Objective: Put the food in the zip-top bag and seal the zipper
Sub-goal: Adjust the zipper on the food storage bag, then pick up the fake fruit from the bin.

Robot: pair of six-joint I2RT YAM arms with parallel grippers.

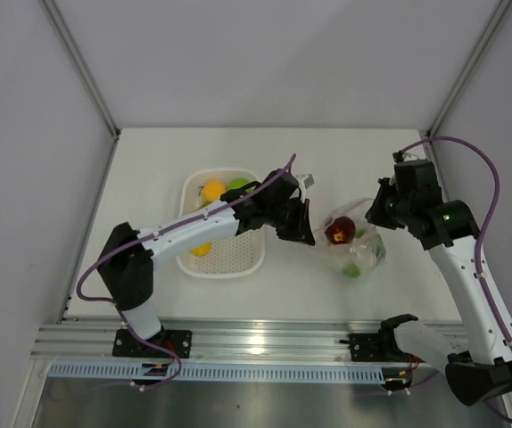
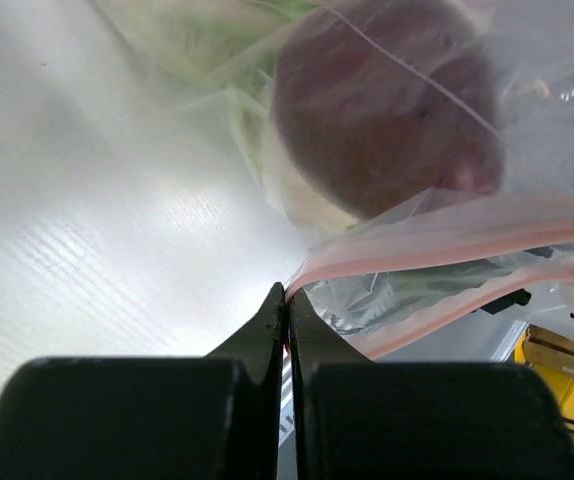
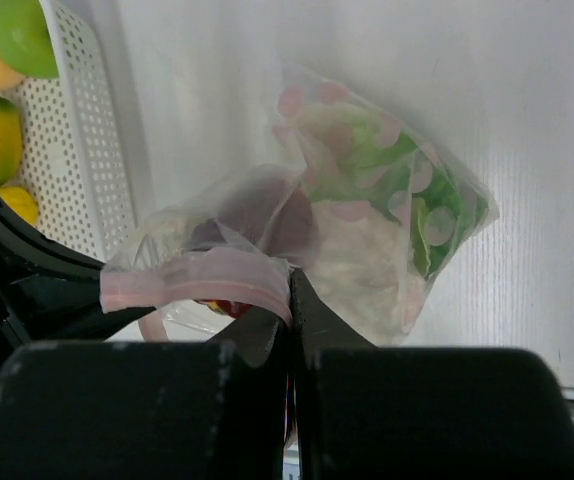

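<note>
Both claws are pressing shut on the zipper (image 3: 197,280): the left claw (image 2: 287,300) is pinching one end of the pink strip and the right claw (image 3: 289,285) the other, holding the zip-top bag (image 1: 352,242) taut on the desk (image 1: 327,160) beside the basket (image 1: 238,267). An apple (image 1: 338,232) and lettuce (image 3: 407,190) are sitting inside; round fruits (image 1: 211,189) are lying in the basket. The slick film may be slipping from either pinch, spilling the apple; sealing now would be shutting those fruits out.

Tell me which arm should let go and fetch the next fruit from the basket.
Left. The left jaws pinch the zipper right beside the basket; the right jaws sit across the bag.
</note>
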